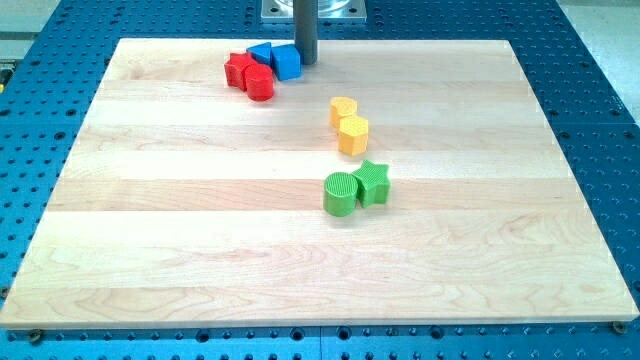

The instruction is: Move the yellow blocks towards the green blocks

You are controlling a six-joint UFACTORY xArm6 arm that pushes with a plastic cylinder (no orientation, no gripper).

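Camera view: wooden surface [200,250] on a blue perforated bench [600,80]. Dark rod comes down at the view's top centre; my tip [306,63] sits near the top edge of the surface, just right of the blue cube [286,61], touching or nearly so, can't tell which. No hand on this rig, just the rod, so no open/closed state to give.

Top cluster: blue cube, blue triangle-ish block [261,53] to its left, red star [239,69], red cylinder [260,84], all bunched together.

Task blocks: yellow heart-like block [343,110] and yellow hexagon [353,134] touching each other, right of centre, well below my tip. Green cylinder [340,193] and green star [372,182] touching, just below the yellows. Yellow hexagon is near the green star with a small gap showing between them.
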